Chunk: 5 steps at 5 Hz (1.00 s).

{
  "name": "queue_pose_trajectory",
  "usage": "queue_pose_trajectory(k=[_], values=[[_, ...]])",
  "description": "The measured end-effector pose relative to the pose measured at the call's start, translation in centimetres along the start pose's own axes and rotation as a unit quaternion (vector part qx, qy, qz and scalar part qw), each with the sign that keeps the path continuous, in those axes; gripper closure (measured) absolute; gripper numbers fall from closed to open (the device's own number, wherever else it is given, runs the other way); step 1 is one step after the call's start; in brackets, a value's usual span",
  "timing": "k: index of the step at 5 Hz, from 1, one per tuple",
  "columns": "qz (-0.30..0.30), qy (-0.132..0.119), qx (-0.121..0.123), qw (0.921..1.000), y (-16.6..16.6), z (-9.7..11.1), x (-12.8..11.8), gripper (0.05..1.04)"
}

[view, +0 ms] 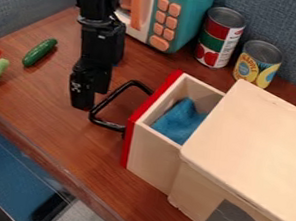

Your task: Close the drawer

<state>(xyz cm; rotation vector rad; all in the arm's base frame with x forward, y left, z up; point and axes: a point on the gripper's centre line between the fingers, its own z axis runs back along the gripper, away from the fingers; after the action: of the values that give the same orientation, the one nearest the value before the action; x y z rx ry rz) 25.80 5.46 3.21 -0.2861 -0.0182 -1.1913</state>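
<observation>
The gripper (81, 102) hung nose-down just beside the drawer's black handle (108, 126); from this angle I couldn't fairly tell whether it was spread or pressed together, or touched the handle. The drawer (152, 156) stood open, its red front (132, 140) facing ten o'clock, its long axis running ten to four into the wooden box (254, 145). A blue cloth (182, 121) lay inside. Two cans (219, 37) stood upright toward one o'clock from the drawer on the table (83, 148).
</observation>
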Motion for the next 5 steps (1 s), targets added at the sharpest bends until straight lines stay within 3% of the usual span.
queue_pose_trajectory(k=[3, 5], values=[[-0.007, -0.037, -0.027, 0.9989, -2.0, 0.6, 3.4, 0.083], [-0.012, -0.049, -0.041, 0.9979, -2.3, 0.8, 3.9, 0.083]])
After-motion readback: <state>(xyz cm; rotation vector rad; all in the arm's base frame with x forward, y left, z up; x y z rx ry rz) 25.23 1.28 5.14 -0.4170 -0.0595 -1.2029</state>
